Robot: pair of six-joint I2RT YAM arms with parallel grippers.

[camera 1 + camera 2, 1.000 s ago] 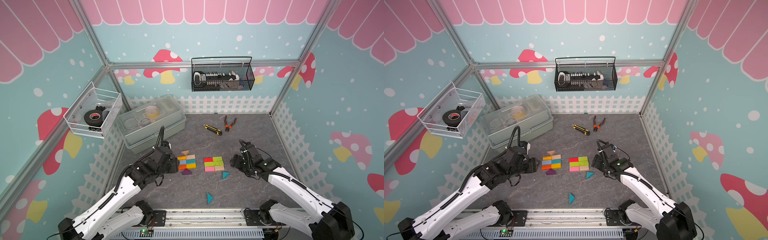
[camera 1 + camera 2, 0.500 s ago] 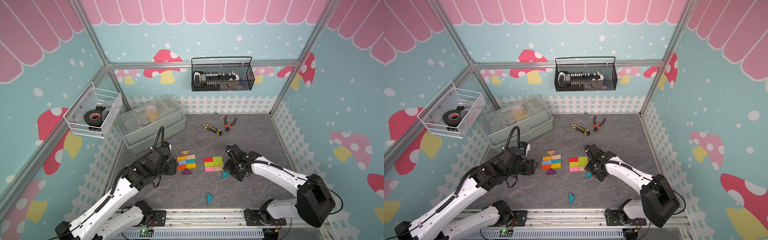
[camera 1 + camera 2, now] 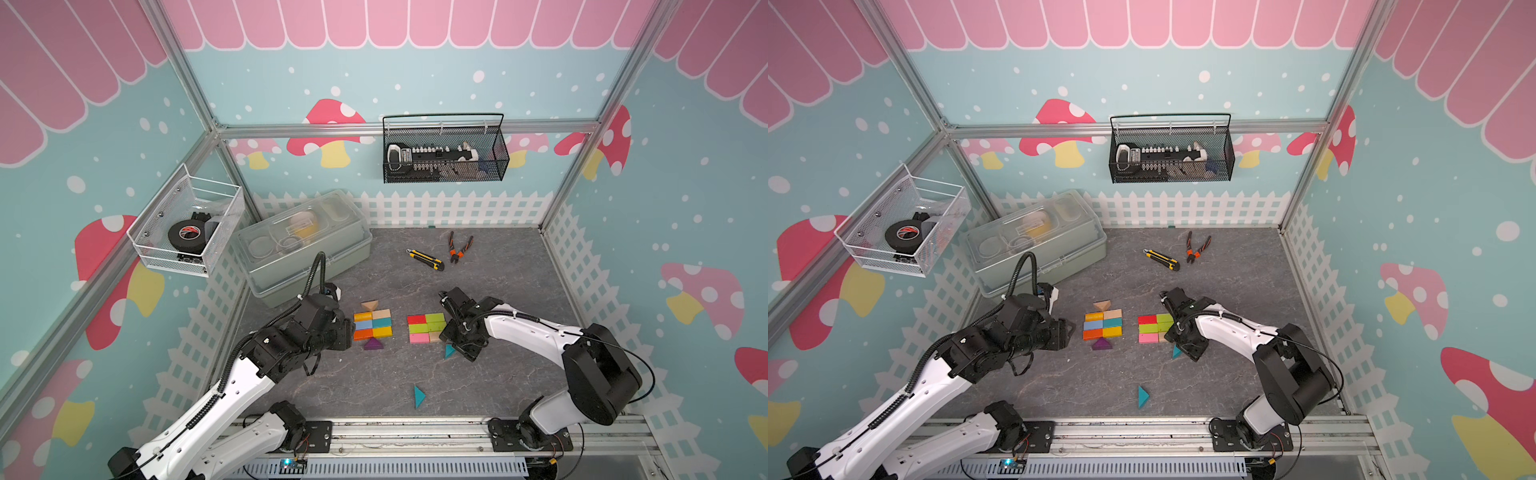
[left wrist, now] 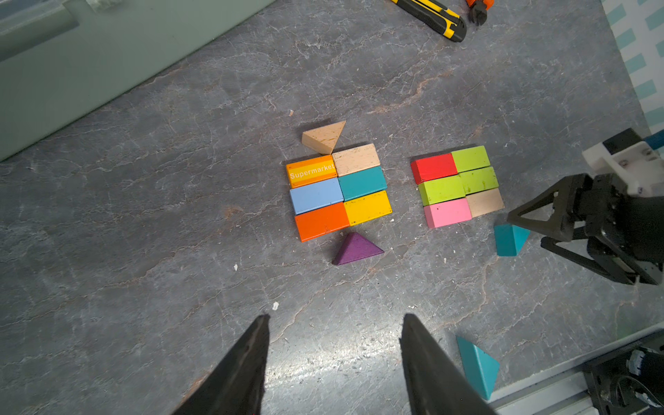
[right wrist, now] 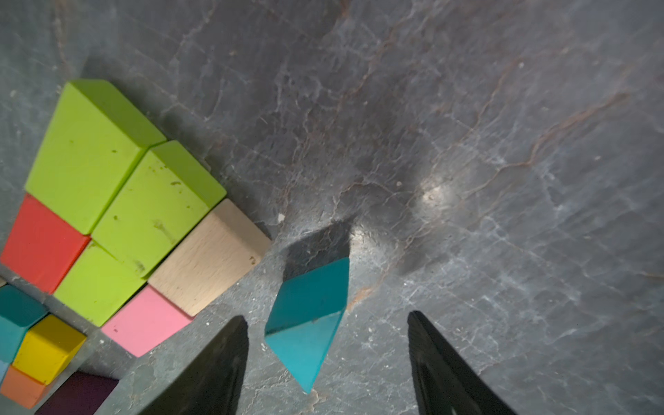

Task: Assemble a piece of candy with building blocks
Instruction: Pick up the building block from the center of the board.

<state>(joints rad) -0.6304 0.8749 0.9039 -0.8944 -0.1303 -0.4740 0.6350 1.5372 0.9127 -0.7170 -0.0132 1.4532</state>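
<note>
A: Both top views first. What lies on the grey surface (image 3: 490, 266)?

B: Two flat clusters of building blocks. One cluster (image 3: 372, 324) is orange, tan, blue, teal and yellow, with a tan wedge (image 3: 369, 305) at its far edge and a purple wedge (image 3: 373, 344) at its near edge. The other cluster (image 3: 426, 327) is red, green, pink and tan. A teal wedge (image 3: 449, 351) sits just off that cluster's near corner, and a second teal wedge (image 3: 418, 396) lies apart, nearer the rail.

A: And the arms?

B: The right gripper (image 3: 460, 348) is low over the first teal wedge. The left gripper (image 3: 1064, 334) hangs beside the orange cluster. At the back lie a yellow-black utility knife (image 3: 1161, 260) and orange-handled pliers (image 3: 1197, 248).

A: Left wrist view?

B: The left gripper (image 4: 334, 363) has its jaws spread with nothing between them, above bare surface. One orange block (image 4: 311, 171) reads "Supermarket" in white. The right gripper (image 4: 528, 228) shows at the edge, touching or nearly touching the teal wedge (image 4: 509, 239); I cannot tell which.

A: Right wrist view?

B: The right gripper (image 5: 327, 345) has its jaws apart on either side of the teal wedge (image 5: 309, 316), neither finger clearly pressing it. The wedge rests on the surface just beside the tan block (image 5: 210, 257) and pink block (image 5: 145, 321). No other writing can be read.
</note>
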